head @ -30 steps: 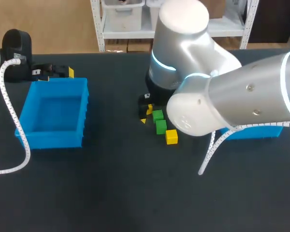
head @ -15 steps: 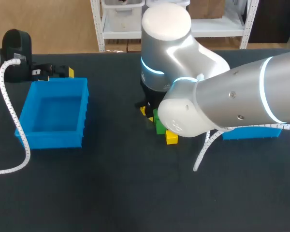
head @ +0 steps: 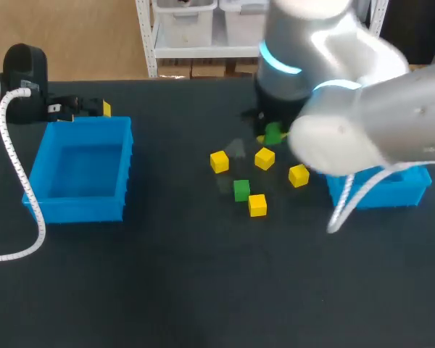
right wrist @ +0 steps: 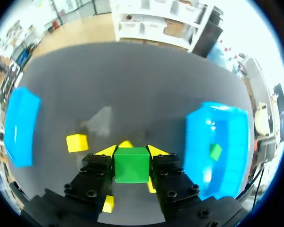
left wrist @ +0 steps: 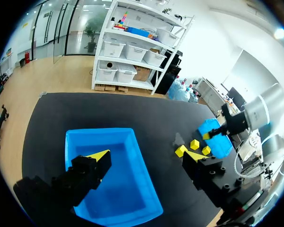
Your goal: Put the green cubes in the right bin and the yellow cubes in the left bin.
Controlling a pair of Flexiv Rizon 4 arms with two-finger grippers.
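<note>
held green cube (right wrist: 131, 165): clamped betw. both fingers of right gripper (right wrist: 131, 151), one finger on each side face; lifted off table (head: 167, 290). Head view: sits under the right arm's wrist, behind the loose cubes, nearer the right bin than the left.
right gripper: closed on the held cube, yellow tips flanking its far edge.
right bin (right wrist: 217, 137): blue, beside the gripper, apart from the held cube. Head view: partly hidden behind the right arm.
binned green cube (right wrist: 216, 152): one, lying inside the right bin.
loose green cube (head: 241, 190): on table, mid area, betw. the two bins.
front yellow cube (head: 257, 205): just beside the loose green cube, corner to corner; cannot tell if touching.
leftmost yellow cube (head: 219, 162): on table, behind the loose green cube.
middle yellow cube (head: 264, 158): on table, near the held cube, in front of it.
rightmost yellow cube (head: 299, 175): on table, near the right bin's left wall, not in it.
left bin (head: 83, 168): blue, no cubes seen inside, well apart from the cube cluster.
left gripper (left wrist: 147, 158): fingers spread wide, nothing betw. them; the left bin lies ahead of and under it. Head view: by the bin's far rim.
</note>
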